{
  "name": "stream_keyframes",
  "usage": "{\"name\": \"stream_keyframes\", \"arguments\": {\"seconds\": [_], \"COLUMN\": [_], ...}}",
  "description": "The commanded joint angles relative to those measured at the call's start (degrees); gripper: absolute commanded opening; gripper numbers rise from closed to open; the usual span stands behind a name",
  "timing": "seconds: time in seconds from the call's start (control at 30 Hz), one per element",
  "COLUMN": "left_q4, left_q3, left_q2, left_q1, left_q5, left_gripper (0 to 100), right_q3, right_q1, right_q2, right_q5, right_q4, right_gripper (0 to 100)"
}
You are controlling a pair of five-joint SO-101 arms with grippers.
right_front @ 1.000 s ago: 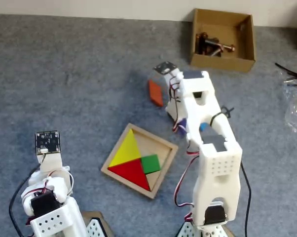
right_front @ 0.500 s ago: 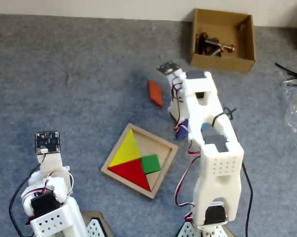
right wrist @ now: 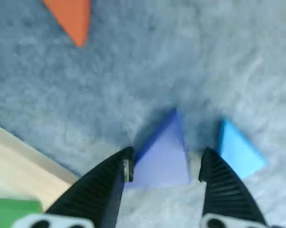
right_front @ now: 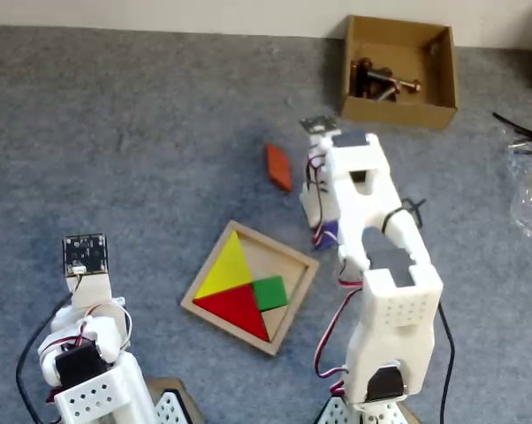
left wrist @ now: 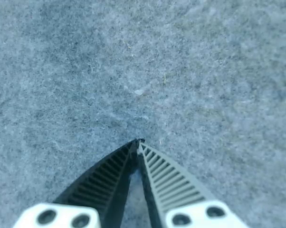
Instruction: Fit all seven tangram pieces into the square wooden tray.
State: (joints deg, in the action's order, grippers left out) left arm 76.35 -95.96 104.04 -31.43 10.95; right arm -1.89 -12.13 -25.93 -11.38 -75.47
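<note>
Beside the wooden tray, the right gripper has its fingers spread around a purple triangle; the left gripper has its fingers clenched over the desk.

Tangram pieces — six, as far as shows; one tray; one cardboard box; two arms.

Two white arms stand side by side. The left arm sits folded close over its base, with its wrist pointing downward. The left gripper has its two dark ribbed fingers pressed together at the tips. The right arm stretches forward from its base, wrist bent downward. The right gripper hangs low, its fingers spread wide apart.
</note>
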Motion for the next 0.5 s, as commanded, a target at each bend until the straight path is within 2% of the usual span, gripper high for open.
{"name": "stream_keyframes", "arguments": {"seconds": [0.0, 0.07, 0.47], "left_q4": [0.3, 0.3, 0.3], "left_q3": [-1.2, -1.2, -1.2], "left_q2": [0.3, 0.3, 0.3], "left_q1": [0.8, 0.8, 0.8], "left_q5": [-0.5, -0.5, -0.5], "left_gripper": [1, 1, 1], "right_q3": [2.9, 5.1, 6.9], "right_q1": [-0.2, -0.1, 0.0], "right_q2": [4.4, 4.6, 4.6], "right_q5": [1.2, 1.5, 15.9], "right_q4": [-0.1, 1.1, 3.0], "right_gripper": [22.1, 22.1, 22.1]}}
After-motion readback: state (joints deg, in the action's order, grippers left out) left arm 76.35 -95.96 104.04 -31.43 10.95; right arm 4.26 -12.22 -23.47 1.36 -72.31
